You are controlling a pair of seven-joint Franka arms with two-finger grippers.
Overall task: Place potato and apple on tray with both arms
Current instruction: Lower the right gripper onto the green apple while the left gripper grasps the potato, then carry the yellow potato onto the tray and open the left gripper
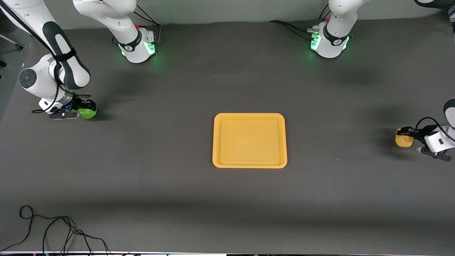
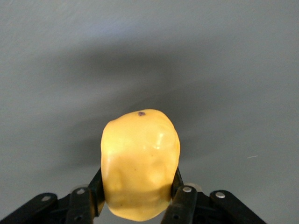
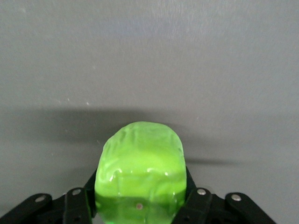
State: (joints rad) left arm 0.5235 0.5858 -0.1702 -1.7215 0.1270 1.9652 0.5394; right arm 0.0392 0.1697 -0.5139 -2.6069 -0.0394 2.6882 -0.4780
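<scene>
The orange-yellow tray [image 1: 249, 117] lies flat in the middle of the table with nothing in it. My left gripper [image 1: 405, 137] is at the left arm's end of the table, shut on the yellow-tan potato [image 1: 403, 141]. In the left wrist view the potato [image 2: 140, 163] sits between the black fingers [image 2: 183, 201] of the gripper [image 2: 138, 198]. My right gripper [image 1: 85, 109] is at the right arm's end, shut on the bright green apple [image 1: 87, 113]. In the right wrist view the apple [image 3: 140, 170] fills the gap of the gripper [image 3: 140, 200].
The two arm bases [image 1: 138, 44] [image 1: 328, 42] stand along the table edge farthest from the front camera. Loose black cables [image 1: 53, 231] lie at the nearest edge toward the right arm's end. Dark grey tabletop surrounds the tray.
</scene>
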